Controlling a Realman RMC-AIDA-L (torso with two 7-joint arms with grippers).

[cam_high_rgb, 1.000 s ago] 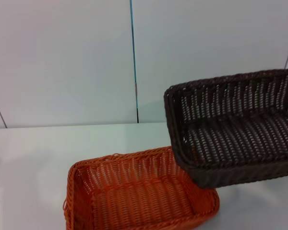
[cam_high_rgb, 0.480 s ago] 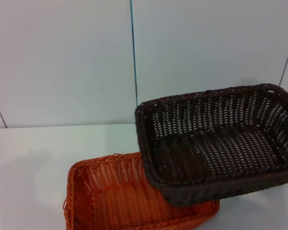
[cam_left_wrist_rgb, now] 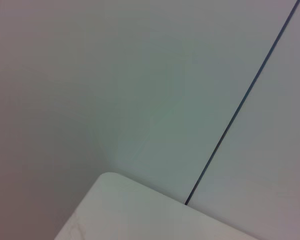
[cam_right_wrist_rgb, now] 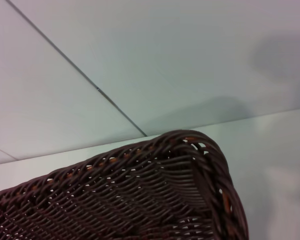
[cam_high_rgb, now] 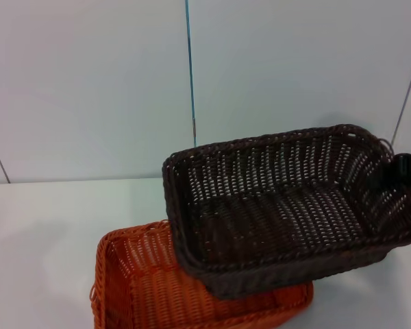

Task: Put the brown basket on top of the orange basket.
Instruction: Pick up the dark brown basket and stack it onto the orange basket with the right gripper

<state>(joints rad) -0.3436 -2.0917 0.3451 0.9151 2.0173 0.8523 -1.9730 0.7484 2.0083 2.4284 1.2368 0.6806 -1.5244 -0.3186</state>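
Basket in the air, carried by its right end

Head view: the brown basket [cam_high_rgb: 288, 205] is hanging clear of the white table [cam_high_rgb: 41, 233], tilted so its open side is facing the camera, and its lower left corner is overlapping the back right part of the orange basket [cam_high_rgb: 157, 288], which is sitting flat on the table near the front edge. Whether the two are touching cannot be told. At the brown basket's right end a dark piece of the right gripper [cam_high_rgb: 401, 171] is showing against the rim; its fingers are hidden, so how far they are open cannot be told, though the basket is evidently being borne from that end. The open weave is looking light and fairly stiff, with a thick braided rim that is likely giving the surest hold; held at one short end only, the long body is probably prone to sagging or swinging.

Left wrist view: only a rounded table corner [cam_left_wrist_rgb: 140, 210] and the panelled wall [cam_left_wrist_rgb: 115, 75] are showing; the left gripper is not appearing anywhere.

Right wrist view: the brown basket's rim corner [cam_right_wrist_rgb: 190, 145] is filling the lower part, close under the camera, with orange glinting through the weave. No fingers are visible here.
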